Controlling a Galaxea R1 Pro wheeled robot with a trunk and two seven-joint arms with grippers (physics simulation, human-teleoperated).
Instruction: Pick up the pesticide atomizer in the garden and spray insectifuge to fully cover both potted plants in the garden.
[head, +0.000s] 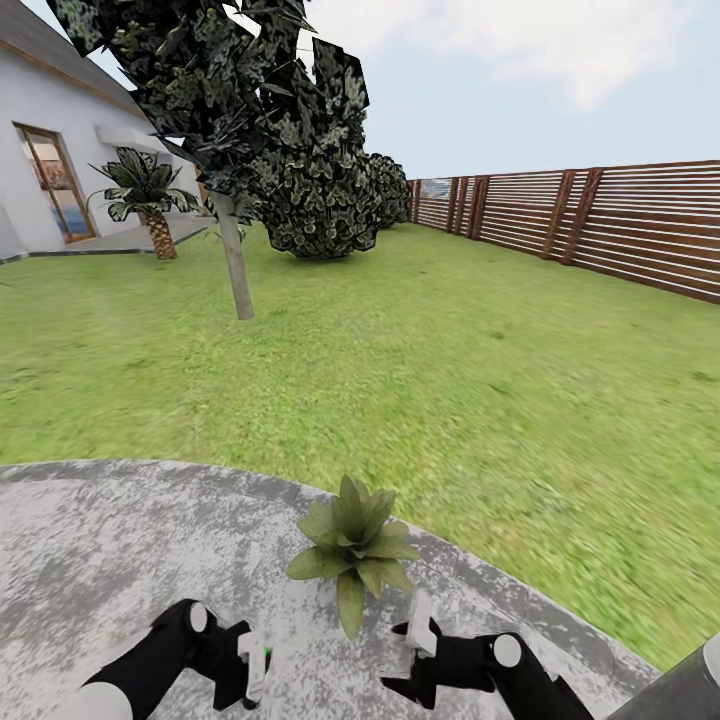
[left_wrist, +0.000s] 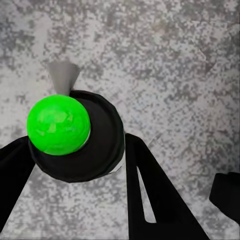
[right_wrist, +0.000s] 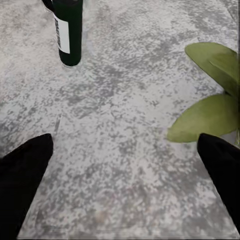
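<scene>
One potted plant, a rosette of broad green leaves, stands on the grey stone patio just ahead of my arms. Its leaves reach into the right wrist view. The second potted plant is out of view. My left gripper is shut on the pesticide atomizer, seen from above with its green cap and grey nozzle between the black fingers. The right wrist view shows the same dark-green bottle with its white label. My right gripper is open beside the plant, holding nothing.
Green lawn spreads beyond the patio edge. A tree trunk and dark shrubs stand at the back left, near a palm and the house. A brown slatted fence runs along the right.
</scene>
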